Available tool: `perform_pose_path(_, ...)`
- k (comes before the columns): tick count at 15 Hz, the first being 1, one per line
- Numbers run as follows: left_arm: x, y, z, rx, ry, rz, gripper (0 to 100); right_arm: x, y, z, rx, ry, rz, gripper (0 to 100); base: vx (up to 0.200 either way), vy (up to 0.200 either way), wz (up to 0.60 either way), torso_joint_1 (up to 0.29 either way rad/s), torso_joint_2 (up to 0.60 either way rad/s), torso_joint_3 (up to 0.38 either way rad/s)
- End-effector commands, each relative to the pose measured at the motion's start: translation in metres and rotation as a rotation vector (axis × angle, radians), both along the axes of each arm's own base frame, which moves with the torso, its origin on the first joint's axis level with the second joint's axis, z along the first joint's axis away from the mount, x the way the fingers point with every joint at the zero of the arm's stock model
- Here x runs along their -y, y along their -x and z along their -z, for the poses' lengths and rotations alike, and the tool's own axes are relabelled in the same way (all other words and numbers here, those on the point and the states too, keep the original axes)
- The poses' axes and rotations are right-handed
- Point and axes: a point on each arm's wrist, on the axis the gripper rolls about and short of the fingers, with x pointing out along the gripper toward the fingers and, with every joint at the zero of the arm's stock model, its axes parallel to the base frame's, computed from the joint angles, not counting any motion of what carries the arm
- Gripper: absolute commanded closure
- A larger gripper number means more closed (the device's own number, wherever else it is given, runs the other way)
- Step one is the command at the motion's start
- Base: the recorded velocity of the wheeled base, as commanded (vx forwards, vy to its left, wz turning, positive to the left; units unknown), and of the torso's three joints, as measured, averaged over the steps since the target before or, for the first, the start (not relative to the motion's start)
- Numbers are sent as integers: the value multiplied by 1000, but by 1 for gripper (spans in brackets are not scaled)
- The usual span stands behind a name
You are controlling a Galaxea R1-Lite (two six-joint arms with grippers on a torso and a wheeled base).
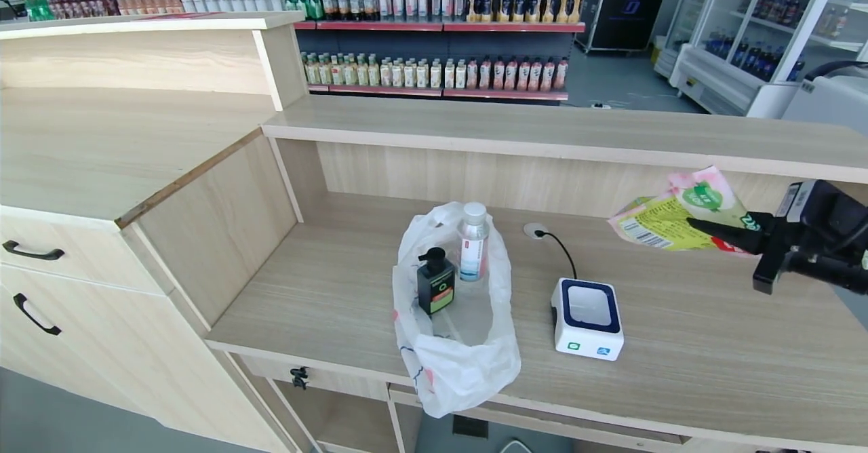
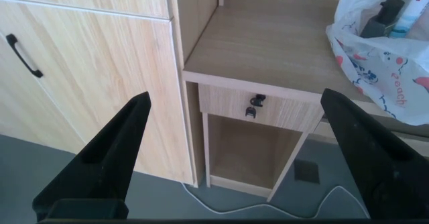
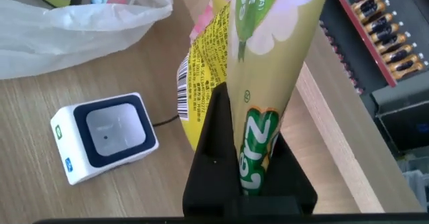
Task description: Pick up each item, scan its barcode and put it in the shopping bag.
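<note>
My right gripper (image 1: 708,230) is shut on a yellow, green and pink snack packet (image 1: 678,213), held in the air above the counter to the right of the white barcode scanner (image 1: 587,317). In the right wrist view the packet (image 3: 268,56) stands between the jaws, its barcode side toward the scanner (image 3: 105,134). A white shopping bag (image 1: 453,310) lies open on the counter left of the scanner, with a dark pump bottle (image 1: 435,282) and a clear bottle (image 1: 472,241) inside. My left gripper (image 2: 238,150) is open, held higher than the counter top, facing the counter's drawer (image 2: 255,104).
The wooden counter (image 1: 712,344) has a raised back ledge (image 1: 542,131) and a taller cabinet (image 1: 102,168) at the left. The scanner's cable (image 1: 559,246) runs to a grommet behind it. Drink shelves and fridges stand beyond.
</note>
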Motion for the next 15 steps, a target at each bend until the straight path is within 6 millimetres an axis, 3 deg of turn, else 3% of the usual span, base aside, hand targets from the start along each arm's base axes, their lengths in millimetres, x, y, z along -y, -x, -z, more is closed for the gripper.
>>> perform_pose_path(1,0,0,0,0,1,-1,0,2,-13,13,-42,-5,-23,100,0,0,0,0,0,0)
perform_pose_path(10,0,0,0,0,1,-1,0,6,-26,45,-27,183,-123,100,0,0,0,0,0,0)
perform_pose_path(15,0,0,0,0,1,-1,0,6,-37,53,75,347,-179,100,0,0,0,0,0,0)
